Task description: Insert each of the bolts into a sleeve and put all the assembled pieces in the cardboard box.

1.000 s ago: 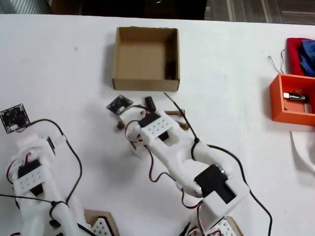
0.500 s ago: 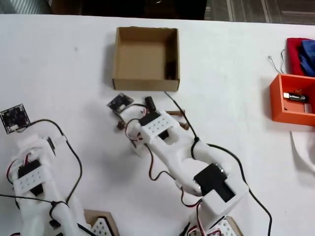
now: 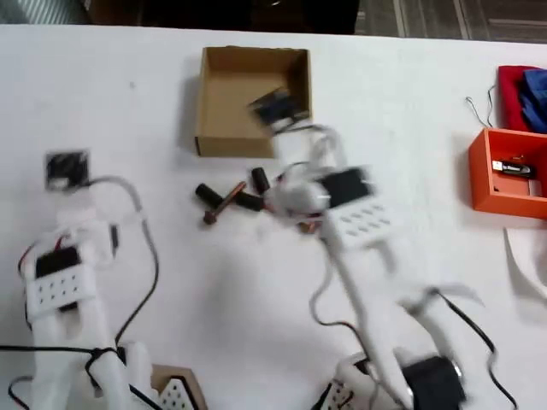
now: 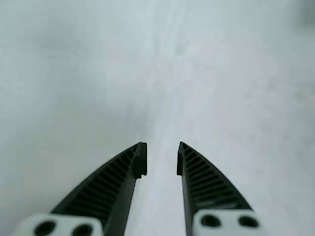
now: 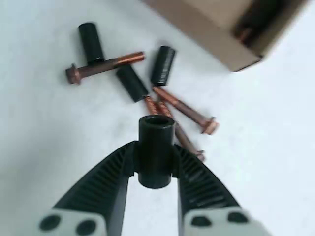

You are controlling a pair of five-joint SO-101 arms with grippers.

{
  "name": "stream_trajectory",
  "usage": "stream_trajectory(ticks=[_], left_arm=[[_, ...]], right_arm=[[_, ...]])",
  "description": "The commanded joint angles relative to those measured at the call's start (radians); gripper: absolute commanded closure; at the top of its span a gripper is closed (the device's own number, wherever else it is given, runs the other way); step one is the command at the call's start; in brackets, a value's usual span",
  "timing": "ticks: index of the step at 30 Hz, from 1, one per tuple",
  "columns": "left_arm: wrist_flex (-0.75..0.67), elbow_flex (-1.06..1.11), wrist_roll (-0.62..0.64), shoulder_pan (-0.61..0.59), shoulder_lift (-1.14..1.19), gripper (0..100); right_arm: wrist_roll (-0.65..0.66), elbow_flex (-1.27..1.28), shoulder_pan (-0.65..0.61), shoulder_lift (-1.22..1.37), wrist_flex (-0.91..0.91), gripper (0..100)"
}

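Observation:
My right gripper point(image 5: 155, 151) is shut on a black sleeve point(image 5: 156, 147), held upright above the table. Under it lie loose copper bolts point(image 5: 106, 65) and black sleeves point(image 5: 163, 65) in a small pile. In the high view the same pile point(image 3: 235, 198) sits just in front of the cardboard box point(image 3: 215, 102), with the right arm point(image 3: 359, 218) raised over its right side. A dark piece lies in the corner of the cardboard box point(image 5: 197, 22). My left gripper point(image 4: 161, 158) hangs over bare white table, open by a narrow gap, with nothing between its fingers.
An orange bin point(image 3: 504, 175) holding a small black item stands at the right edge, with red and blue cloth point(image 3: 521, 94) behind it. The left arm point(image 3: 60, 282) is at the near left. Cables trail from both arms.
The right arm has lifted off the pile and swung right and toward the box, uncovering the bolts and sleeves. The left arm has moved farther from the near edge.

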Motion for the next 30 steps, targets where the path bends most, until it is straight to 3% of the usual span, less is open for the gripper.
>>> stream_trajectory(ticks=[1,4,8,13,16,19,30], left_arm=[[0.175,-0.213,-0.011,0.230,0.002,82],[0.224,-0.249,-0.052,0.400,0.002,79],[0.222,-0.257,-0.054,0.514,0.052,78],[0.224,-0.383,-0.072,0.529,0.362,79],[0.321,-0.552,-0.123,0.531,0.568,79],[0.407,-0.700,-0.095,0.528,0.703,79],[0.427,-0.825,-0.100,0.531,0.787,79]], right_arm=[[-0.011,-0.054,0.194,-0.170,0.007,97.8],[-0.075,-0.086,0.331,-0.245,-0.016,97.8],[-0.123,-0.198,0.421,-0.277,-0.019,97.8],[-0.123,-0.370,0.427,-0.211,-0.021,97.8],[-0.123,-0.457,0.424,-0.137,-0.015,97.8],[-0.124,-0.499,0.424,-0.074,-0.010,97.8],[-0.178,-0.503,0.424,-0.039,-0.021,97.8]])
